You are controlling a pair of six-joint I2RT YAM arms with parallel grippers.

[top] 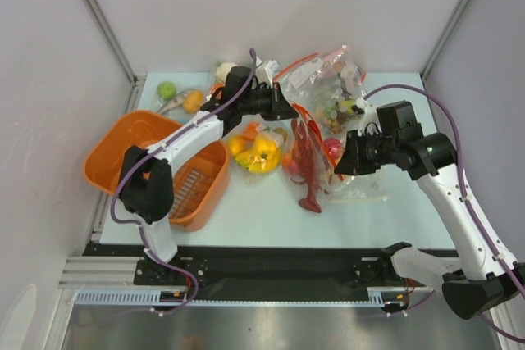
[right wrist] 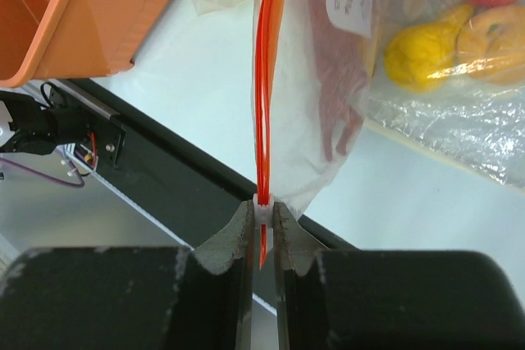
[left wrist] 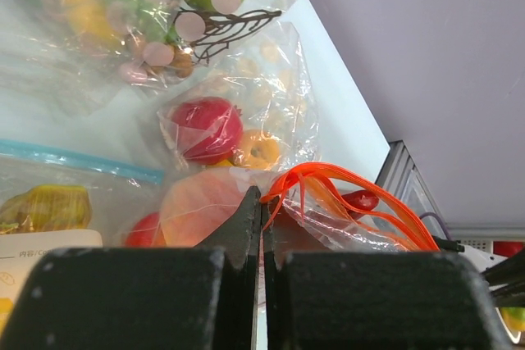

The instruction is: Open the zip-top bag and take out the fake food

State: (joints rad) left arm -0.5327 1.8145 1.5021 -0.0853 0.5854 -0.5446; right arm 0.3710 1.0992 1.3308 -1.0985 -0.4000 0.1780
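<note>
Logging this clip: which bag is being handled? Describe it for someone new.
Right of the orange basket, bags lie clustered. The zip-top bag is pinched between the left gripper and right gripper by its orange zip. Only it holds a red lobster.

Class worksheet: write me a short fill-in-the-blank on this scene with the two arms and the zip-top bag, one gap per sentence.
The left gripper and right gripper are both ____ on the orange-red zip strip of the zip-top bag. The lobster lies ____ that bag. The orange basket sits on the ____ arm's side.
Missing words: shut; inside; left.
</note>
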